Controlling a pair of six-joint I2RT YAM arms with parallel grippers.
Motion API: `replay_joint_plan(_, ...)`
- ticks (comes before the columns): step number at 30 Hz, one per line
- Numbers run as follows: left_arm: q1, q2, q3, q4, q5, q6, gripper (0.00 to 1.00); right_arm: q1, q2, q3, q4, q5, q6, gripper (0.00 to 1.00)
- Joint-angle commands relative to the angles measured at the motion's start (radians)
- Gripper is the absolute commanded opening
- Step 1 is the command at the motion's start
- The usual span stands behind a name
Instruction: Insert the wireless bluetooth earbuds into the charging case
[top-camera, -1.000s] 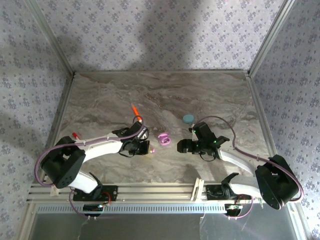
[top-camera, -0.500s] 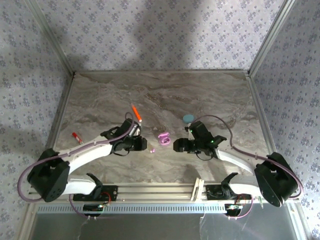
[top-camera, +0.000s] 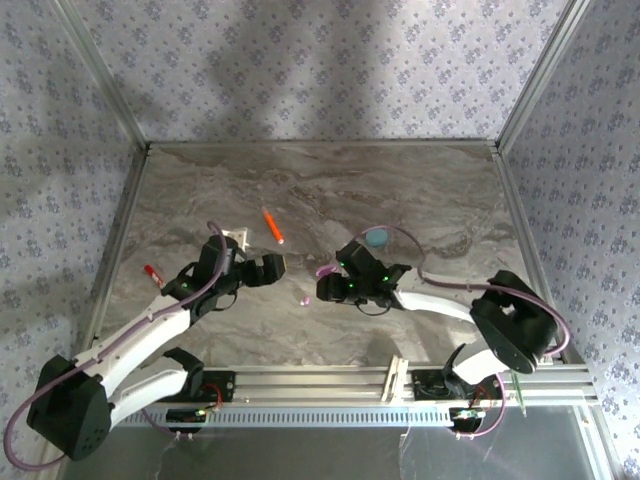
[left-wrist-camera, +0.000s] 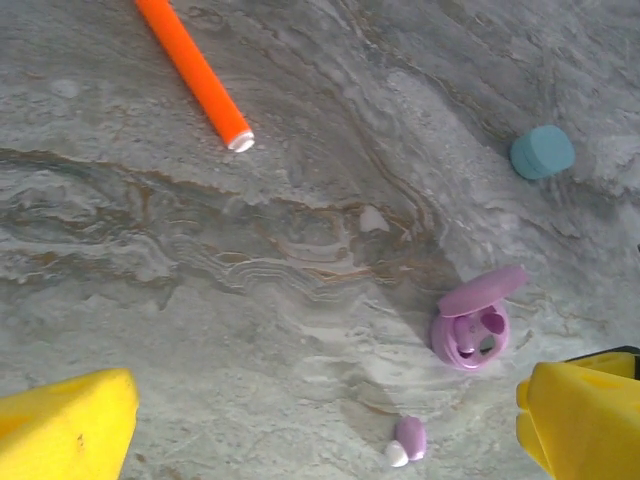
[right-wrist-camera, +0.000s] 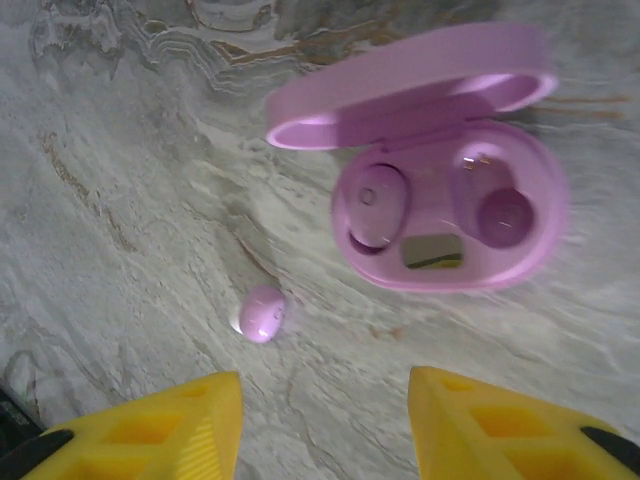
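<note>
Your left tool (left-wrist-camera: 325, 428) has backed off, wide; right tool (right-wrist-camera: 325, 425), part-open, nears the pink earbud (right-wrist-camera: 258, 313): tiny, probably slick, so pinch its sides.

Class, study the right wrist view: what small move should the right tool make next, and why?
Probably lower the right tool onto the loose pink earbud and close: its fingers stand apart with nothing between, the bud lies beside the open pink case, and one socket looks empty.
</note>
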Motion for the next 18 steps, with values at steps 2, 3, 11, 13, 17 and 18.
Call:
replay_joint_plan(2, 0.03, -0.104, -0.07, 0.089, -0.043, 0.01, 1.0, 0.035, 0.072, 0.064, 0.037, 0.061, 0.089, 0.43)
replay_joint_plan(3, 0.035, -0.128, -0.087, 0.093, -0.038, 0.005, 1.0, 0.04, 0.084, 0.072, 0.042, 0.067, 0.099, 0.42)
replay_joint_plan(11, 0.041, -0.332, -0.155, 0.056, -0.054, -0.016, 1.0, 0.058, 0.172, 0.113, 0.057, 0.104, 0.168, 0.33)
replay_joint_plan(13, 0.042, -0.348, -0.154, 0.047, -0.053, -0.016, 1.0, 0.061, 0.194, 0.121, 0.067, 0.097, 0.181, 0.33)
replay_joint_plan(17, 0.042, -0.355, -0.154, 0.044, -0.045, -0.019, 1.0, 0.073, 0.23, 0.144, 0.07, 0.093, 0.193, 0.33)
replay_joint_plan(18, 0.042, -0.356, -0.155, 0.045, -0.043, -0.018, 1.0, 0.076, 0.235, 0.149, 0.066, 0.093, 0.196, 0.33)
